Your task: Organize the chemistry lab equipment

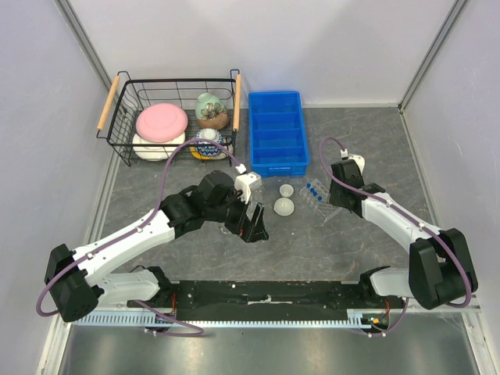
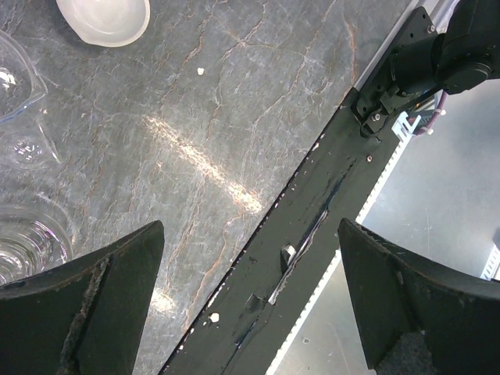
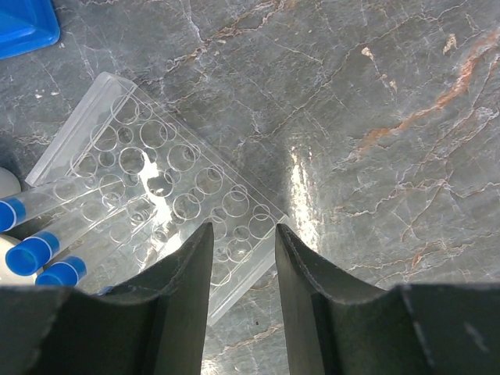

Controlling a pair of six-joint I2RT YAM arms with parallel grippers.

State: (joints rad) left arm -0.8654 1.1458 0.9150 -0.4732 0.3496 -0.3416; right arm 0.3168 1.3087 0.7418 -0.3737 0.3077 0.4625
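Note:
Two little white dishes (image 1: 287,190) (image 1: 283,206) sit mid-table; one also shows in the left wrist view (image 2: 105,16). Clear glass flasks (image 2: 19,86) (image 2: 23,242) lie at the left edge of that view, beside my left gripper (image 2: 250,301). It is wide open and empty, and hangs over the middle of the table. A clear tube rack (image 3: 156,187) (image 1: 320,197) holds blue-capped tubes (image 3: 31,251). My right gripper (image 3: 242,234) (image 1: 337,194) is narrowly open, and the rack's near corner lies between its fingers.
A blue compartment tray (image 1: 277,133) stands at the back centre. A black wire basket (image 1: 125,117) at the back left holds a pink plate (image 1: 162,121), a white bowl and patterned crockery. The black arm-mount rail (image 1: 266,295) runs along the near edge.

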